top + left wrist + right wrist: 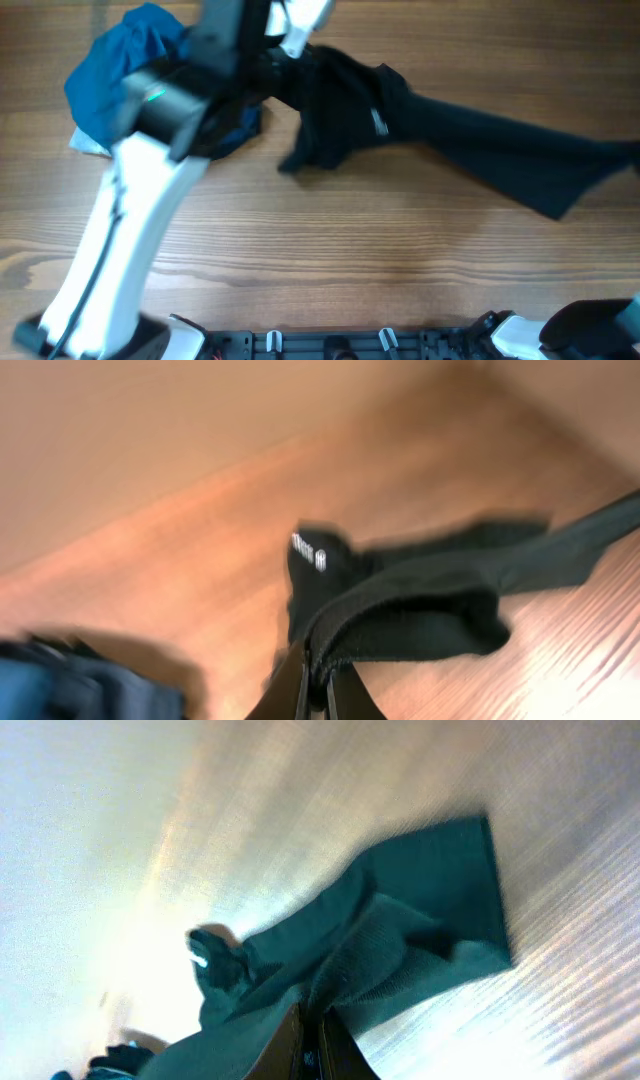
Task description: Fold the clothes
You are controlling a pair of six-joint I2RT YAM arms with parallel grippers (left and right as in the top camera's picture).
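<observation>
Black shirt (470,140) stretched over the table (350,240) (blurred); left fingers (285,695) and right fingers (288,1042) each clamped on it.

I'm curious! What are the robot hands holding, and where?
Both hold the black shirt: the left gripper pinches a thick edge, the right gripper another edge.

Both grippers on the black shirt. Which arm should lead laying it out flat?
Right, probably. The right gripper and the left gripper are both shut on the shirt, but the right holds its end far from the blue bundle; the left is beside it.
</observation>
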